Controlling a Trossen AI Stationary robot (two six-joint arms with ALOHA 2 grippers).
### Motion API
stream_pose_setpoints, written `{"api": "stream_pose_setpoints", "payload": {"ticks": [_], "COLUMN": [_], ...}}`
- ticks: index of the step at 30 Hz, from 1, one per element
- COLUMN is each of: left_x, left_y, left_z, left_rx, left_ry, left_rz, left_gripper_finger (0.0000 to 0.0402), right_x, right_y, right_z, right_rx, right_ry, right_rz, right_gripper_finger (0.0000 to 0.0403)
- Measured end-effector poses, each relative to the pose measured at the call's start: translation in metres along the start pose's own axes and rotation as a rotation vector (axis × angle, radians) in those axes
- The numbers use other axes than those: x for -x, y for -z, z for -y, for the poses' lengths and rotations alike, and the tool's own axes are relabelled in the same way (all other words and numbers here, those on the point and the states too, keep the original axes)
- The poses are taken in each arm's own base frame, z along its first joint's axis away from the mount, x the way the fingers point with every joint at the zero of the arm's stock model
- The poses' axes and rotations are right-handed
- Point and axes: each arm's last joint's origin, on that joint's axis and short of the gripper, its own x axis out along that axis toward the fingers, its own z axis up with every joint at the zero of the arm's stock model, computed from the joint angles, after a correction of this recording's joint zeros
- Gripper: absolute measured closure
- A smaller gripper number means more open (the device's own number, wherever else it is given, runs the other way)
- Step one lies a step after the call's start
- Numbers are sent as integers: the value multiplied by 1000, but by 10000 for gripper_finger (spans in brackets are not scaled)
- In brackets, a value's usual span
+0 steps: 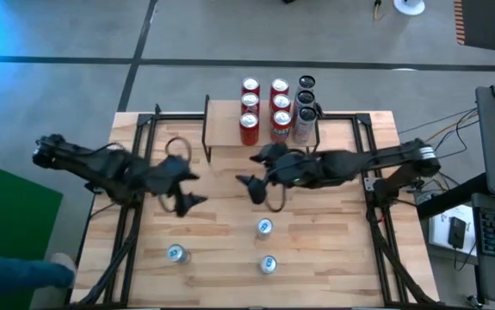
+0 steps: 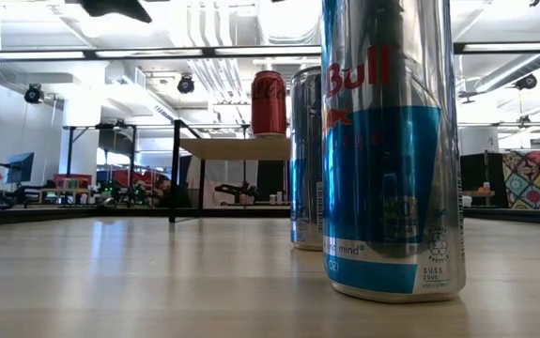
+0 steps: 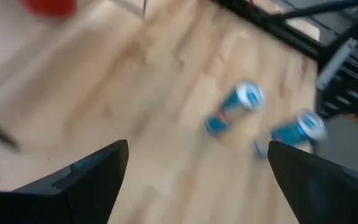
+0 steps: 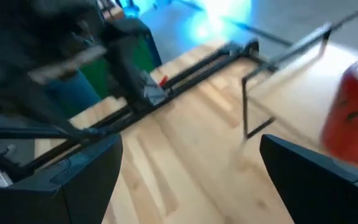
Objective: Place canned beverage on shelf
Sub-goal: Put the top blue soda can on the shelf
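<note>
The shelf (image 1: 223, 127), a light-wood plank on thin black legs, stands at the table's far middle. Several red cans (image 1: 250, 108) and darker cans (image 1: 306, 110) stand upright on it. Three blue-and-silver cans stand upright on the tabletop: one mid-table (image 1: 265, 226), one near left (image 1: 176, 253), one near middle (image 1: 267, 263). My left gripper (image 1: 194, 187) hovers open left of centre, above the table. Two of the blue cans (image 3: 235, 107) show beyond its fingers. My right gripper (image 1: 249, 170) hovers open just in front of the shelf, a red can (image 4: 353, 115) beside it.
Black frame rails (image 1: 135, 164) run along the table's left and right sides. In the low view two blue cans (image 2: 392, 150) stand close to the camera, with the shelf (image 2: 241, 147) behind them. A green panel (image 1: 15, 224) stands off the table's left edge.
</note>
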Motion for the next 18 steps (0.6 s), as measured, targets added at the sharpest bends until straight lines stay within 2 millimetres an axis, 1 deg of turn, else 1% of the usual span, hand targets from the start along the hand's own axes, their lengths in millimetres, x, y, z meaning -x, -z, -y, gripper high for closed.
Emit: {"api": "stream_pose_setpoints", "payload": {"ticks": [4,6,9,11,13,18], "left_x": [20,28,38,43,48,53], "left_y": [36,55,76,87,97,121], "left_z": [5,8,10,13,18,31], "left_rx": [66,58,49,26,-1,-68], "left_ry": [39,37,22,45,84,119], "left_rz": [-105,-155,-189,-215,-261,-342], "left_gripper_finger": [31,31,31,31,31,31], "right_x": [-24,-36,-62,-82,-99,-128], "right_y": [16,24,44,59,68,73], "right_z": [-12,-21,-41,-55,-67,-86], "right_rx": [-23,10,160,185,174,174], "right_ry": [11,-41,-267,-411,-492,-458], "right_rz": [-46,-85,-137,-145,-144,-142], "right_gripper_finger": [35,35,35,35,35,35]}}
